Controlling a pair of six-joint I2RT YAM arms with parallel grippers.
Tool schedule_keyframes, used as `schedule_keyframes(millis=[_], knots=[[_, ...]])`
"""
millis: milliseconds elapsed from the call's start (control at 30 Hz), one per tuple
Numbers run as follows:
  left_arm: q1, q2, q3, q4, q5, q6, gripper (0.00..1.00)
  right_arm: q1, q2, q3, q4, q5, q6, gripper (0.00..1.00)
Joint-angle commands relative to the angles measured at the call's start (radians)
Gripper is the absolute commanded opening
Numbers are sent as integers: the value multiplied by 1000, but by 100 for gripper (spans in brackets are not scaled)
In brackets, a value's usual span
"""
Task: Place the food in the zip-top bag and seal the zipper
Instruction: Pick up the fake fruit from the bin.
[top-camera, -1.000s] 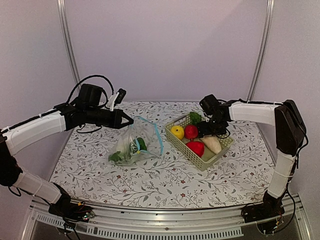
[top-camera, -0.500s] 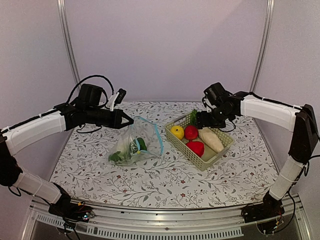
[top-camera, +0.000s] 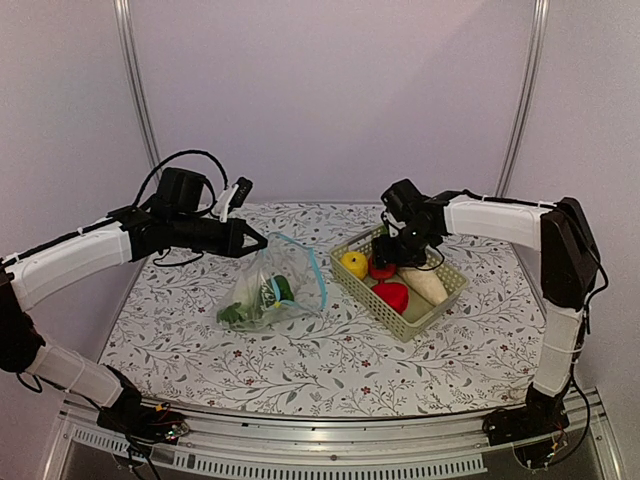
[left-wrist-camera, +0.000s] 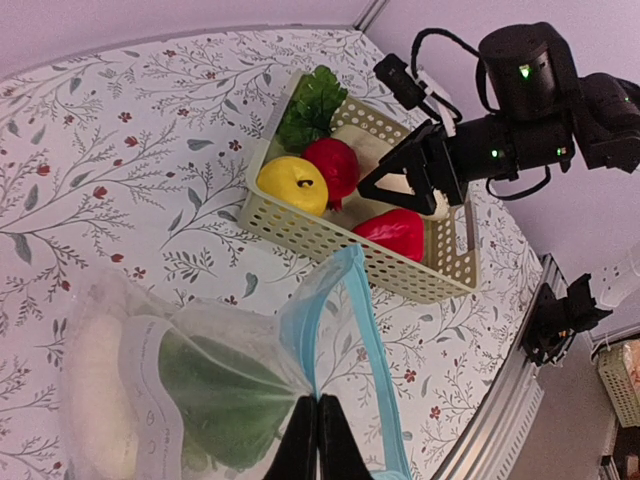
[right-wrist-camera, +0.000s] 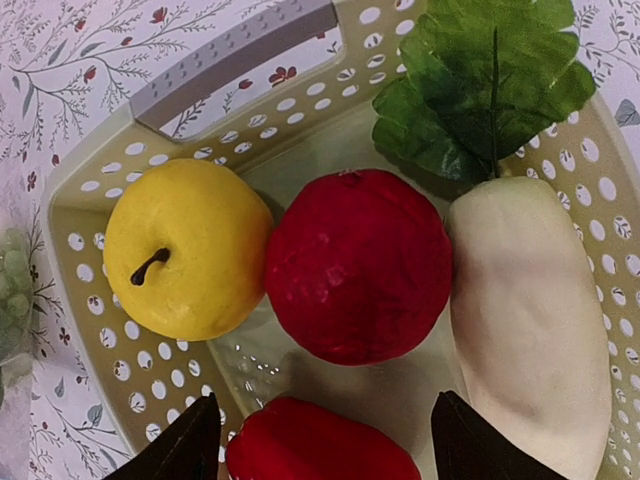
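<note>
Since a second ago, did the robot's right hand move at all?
Yes. The right hand slid left across the basket, toward the end that holds the yellow apple.

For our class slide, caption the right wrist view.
Open right gripper hovers above basket holding yellow apple, red round piece and white radish.

L gripper (left-wrist-camera: 318, 410) pinched closed, R gripper (right-wrist-camera: 325, 396) spread wide

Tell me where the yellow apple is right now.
In the top view, the yellow apple lies at the left end of the green basket, right of the zip-top bag and next to the round red piece.
</note>
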Motion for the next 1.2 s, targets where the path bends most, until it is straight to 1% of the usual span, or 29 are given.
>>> schedule_keyframes(millis=[0,167,367,600,1000,1167], knots=[[5,-10,-10,30,10,11,0,6,60,51,11,45,17,71],[5,-11,-10,29,9,11,0,6,108,72,8,90,38,71],[5,-11,-10,30,10,12,0,7,149,98,8,126,49,74],[5,-13,-10,29,10,12,0,7,194,140,8,136,46,75],[4,-13,-9,28,11,12,0,7,208,149,8,141,39,66],[5,-13,-10,28,9,12,0,6,185,140,8,140,36,62]])
